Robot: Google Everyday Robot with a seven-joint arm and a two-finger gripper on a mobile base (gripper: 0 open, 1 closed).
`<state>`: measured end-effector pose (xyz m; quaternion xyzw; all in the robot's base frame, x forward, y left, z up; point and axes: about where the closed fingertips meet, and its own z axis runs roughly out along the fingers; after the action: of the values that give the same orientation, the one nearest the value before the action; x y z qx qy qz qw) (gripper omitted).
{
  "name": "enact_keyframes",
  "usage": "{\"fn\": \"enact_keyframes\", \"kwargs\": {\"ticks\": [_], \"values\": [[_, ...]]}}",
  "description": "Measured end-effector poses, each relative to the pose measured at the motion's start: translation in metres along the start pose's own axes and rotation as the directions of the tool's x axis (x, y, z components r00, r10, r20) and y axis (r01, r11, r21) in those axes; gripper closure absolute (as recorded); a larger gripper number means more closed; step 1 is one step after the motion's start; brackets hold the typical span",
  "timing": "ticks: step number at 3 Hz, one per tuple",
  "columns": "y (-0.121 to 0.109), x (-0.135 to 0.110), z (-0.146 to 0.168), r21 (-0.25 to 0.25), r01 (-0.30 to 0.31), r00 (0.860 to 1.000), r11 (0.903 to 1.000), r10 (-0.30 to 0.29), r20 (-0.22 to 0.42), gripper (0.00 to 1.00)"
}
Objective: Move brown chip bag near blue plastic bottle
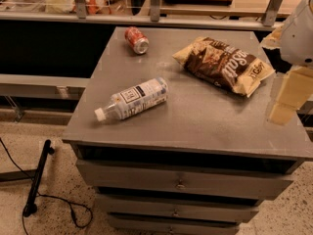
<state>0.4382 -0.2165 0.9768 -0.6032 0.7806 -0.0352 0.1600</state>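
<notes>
The brown chip bag (223, 64) lies flat on the back right of the grey cabinet top (195, 116), dark brown with tan ends and white lettering. The blue plastic bottle (133, 99) lies on its side left of centre, white cap pointing to the front left. The gripper (283, 99) hangs at the right edge of the view, over the cabinet's right side, to the right of and in front of the bag and apart from it. Its pale fingers point down.
A red soda can (136, 39) lies on its side at the back left of the top. Drawers (181, 182) run below the front edge. A black cable and stand (36, 180) lie on the floor at the left. A counter ledge (146, 19) runs behind.
</notes>
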Motion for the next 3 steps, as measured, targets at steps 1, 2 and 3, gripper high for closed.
{"fn": "enact_keyframes", "kwargs": {"ticks": [1, 2, 3], "values": [[0.0, 0.0, 0.0, 0.0, 0.0, 1.0, 1.0, 0.0, 0.0, 0.0], [-0.008, 0.009, -0.004, 0.036, -0.07, 0.997, 0.9969, 0.069, 0.017, 0.0], [-0.021, 0.039, -0.016, 0.085, -0.14, 0.989, 0.9865, 0.136, 0.051, 0.0]]}}
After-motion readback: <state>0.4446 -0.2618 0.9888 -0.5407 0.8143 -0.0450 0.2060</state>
